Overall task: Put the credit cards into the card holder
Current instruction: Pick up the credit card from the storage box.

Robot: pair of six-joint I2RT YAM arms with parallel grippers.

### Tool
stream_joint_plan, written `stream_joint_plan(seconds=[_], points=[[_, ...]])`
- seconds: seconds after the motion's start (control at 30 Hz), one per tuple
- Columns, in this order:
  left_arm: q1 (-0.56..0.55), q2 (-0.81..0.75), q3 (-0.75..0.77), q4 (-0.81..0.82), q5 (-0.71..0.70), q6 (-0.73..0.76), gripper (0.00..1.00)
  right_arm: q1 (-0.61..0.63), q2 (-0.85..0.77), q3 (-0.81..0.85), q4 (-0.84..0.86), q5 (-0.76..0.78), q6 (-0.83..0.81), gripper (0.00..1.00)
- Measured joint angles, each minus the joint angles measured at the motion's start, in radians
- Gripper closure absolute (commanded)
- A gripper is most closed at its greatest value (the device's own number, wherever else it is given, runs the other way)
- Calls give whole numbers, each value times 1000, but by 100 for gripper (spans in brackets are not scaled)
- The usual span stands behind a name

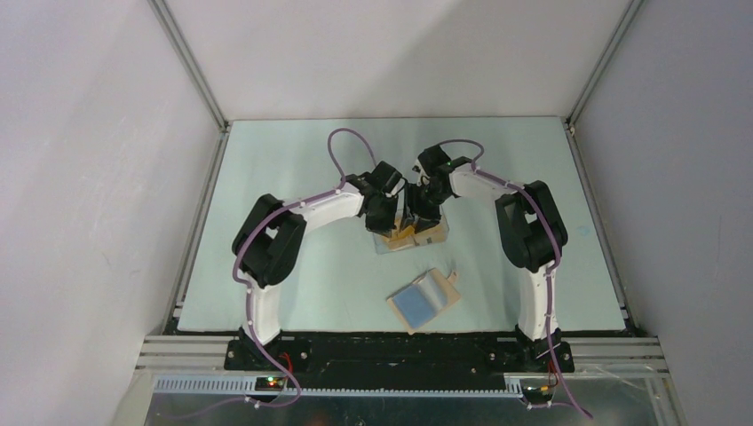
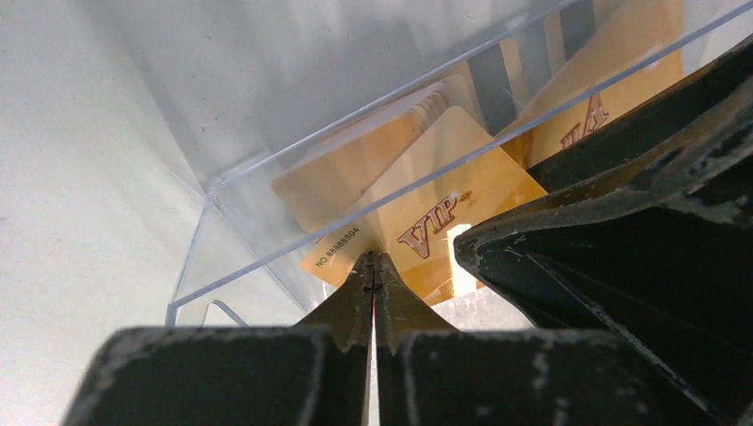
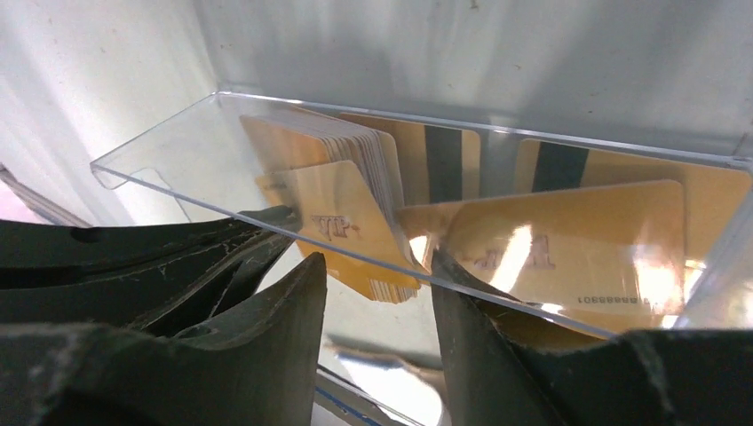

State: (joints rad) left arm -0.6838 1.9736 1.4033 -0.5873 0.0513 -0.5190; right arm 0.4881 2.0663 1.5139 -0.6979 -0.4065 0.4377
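Observation:
Several orange-yellow credit cards point(image 1: 407, 234) stand in a clear plastic tray point(image 1: 437, 233) at the table's middle. My left gripper point(image 1: 388, 222) reaches into the tray. In the left wrist view it point(image 2: 374, 259) is shut on the corner of one tilted gold "VIP" card point(image 2: 439, 209). My right gripper point(image 1: 417, 220) is right beside it, open; in the right wrist view it point(image 3: 377, 288) straddles the tray's near wall, below that tilted card point(image 3: 342, 226). The card holder point(image 1: 424, 300), a tan wallet with light blue panels, lies open nearer the arm bases, untouched.
A stack of cards point(image 3: 377, 164) and more cards with dark stripes point(image 3: 568, 231) lean inside the tray point(image 3: 160, 151). The two grippers are close together over the tray. Metal frame rails border the table point(image 1: 293, 293).

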Motion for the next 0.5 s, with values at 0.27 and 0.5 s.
stream_joint_plan(seconds=[0.27, 0.5], points=[[0, 2, 0, -3, -4, 5, 100, -30, -19, -63, 93, -90, 29, 67], [0, 2, 0, -6, -8, 6, 100, -59, -29, -117, 161, -167, 64, 90]])
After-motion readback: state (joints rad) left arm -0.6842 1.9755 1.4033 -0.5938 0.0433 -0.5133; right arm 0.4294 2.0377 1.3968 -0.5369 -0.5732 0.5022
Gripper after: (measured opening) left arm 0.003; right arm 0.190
